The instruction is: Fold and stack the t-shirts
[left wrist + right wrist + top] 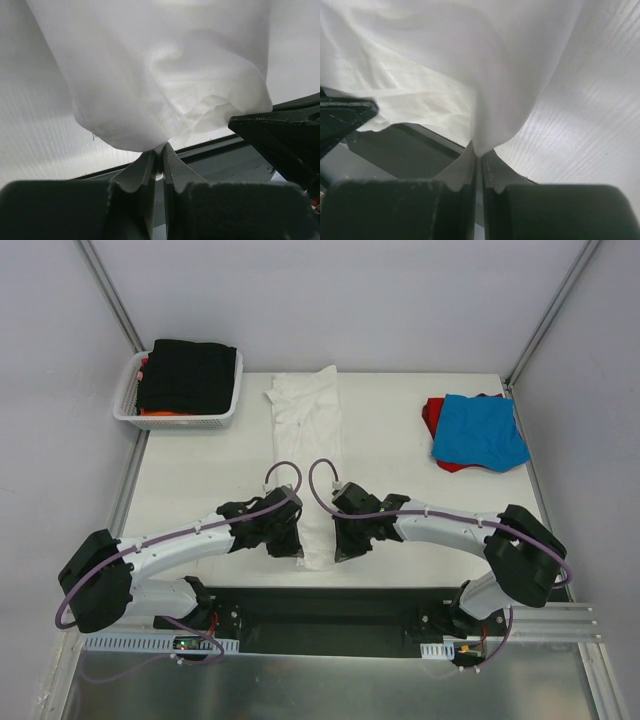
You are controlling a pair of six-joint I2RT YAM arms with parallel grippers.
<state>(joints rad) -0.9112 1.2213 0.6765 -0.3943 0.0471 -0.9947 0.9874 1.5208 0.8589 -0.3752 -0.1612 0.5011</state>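
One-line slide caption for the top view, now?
The left gripper and right gripper pinch the near end of the white t-shirt lying lengthwise on the table.

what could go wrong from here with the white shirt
The left gripper and right gripper each hold only a thin pinch of the white cotton t-shirt at their tips; it may slip out on lifting. The grippers sit close together, so they could bump. Its rumpled far end may fold crooked.
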